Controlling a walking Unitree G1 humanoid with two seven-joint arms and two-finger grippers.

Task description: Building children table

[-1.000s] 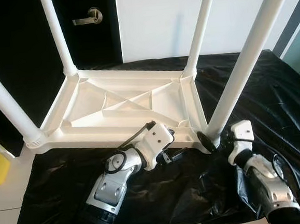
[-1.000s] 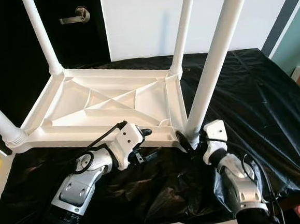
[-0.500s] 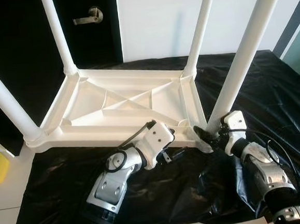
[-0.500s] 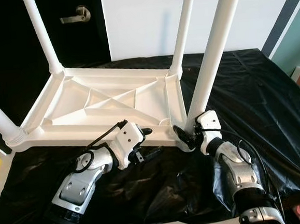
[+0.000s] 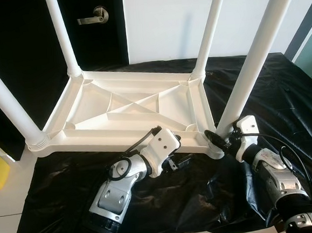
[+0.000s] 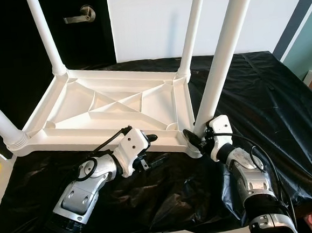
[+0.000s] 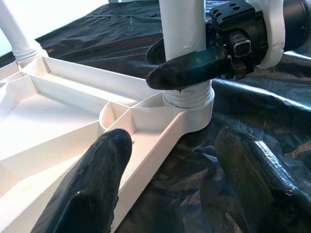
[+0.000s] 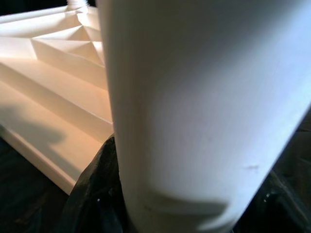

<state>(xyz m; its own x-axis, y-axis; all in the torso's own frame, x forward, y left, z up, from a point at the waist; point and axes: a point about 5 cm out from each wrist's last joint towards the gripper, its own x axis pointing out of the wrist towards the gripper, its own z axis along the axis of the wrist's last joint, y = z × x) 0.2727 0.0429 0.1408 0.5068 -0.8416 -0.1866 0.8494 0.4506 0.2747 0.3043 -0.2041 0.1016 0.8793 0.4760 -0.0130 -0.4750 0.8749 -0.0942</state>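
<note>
While my right gripper (image 5: 218, 138) clamps its fingers around the base of the near leg (image 5: 250, 71), just above the corner socket, I judge I am seating or twisting that leg home. Beside it, my left gripper (image 7: 180, 170) stands with its fingers spread wide and holding nothing, one finger (image 7: 92, 189) hovering above the near rim of the upturned tabletop (image 5: 128, 110), likely ready to steady it. Beyond both grippers, the other three legs (image 5: 63, 37) already stand upright in their corners. The black sheet (image 5: 283, 90) under everything probably guards the plastic.
</note>
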